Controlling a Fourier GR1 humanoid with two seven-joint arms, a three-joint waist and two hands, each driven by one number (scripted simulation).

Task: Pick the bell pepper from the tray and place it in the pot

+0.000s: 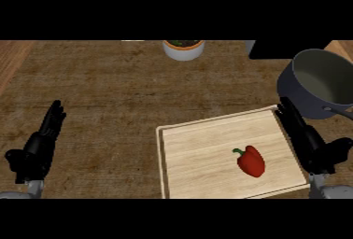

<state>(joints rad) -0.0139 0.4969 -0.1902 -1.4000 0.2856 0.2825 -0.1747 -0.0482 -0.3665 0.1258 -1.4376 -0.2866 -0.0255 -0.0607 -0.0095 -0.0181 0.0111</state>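
I've got the red bell pepper (pixel 251 161) lying on the wooden tray (pixel 200 154), untouched. My right hand (pixel 310 142) sits at the tray's right edge, fingers straight, below the grey pot (pixel 310 93). Left hand (pixel 38 147) rests far left, fingers straight.

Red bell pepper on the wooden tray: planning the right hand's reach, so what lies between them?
In the head view, only bare tray wood separates the red bell pepper from the open black right hand at the tray's right edge.
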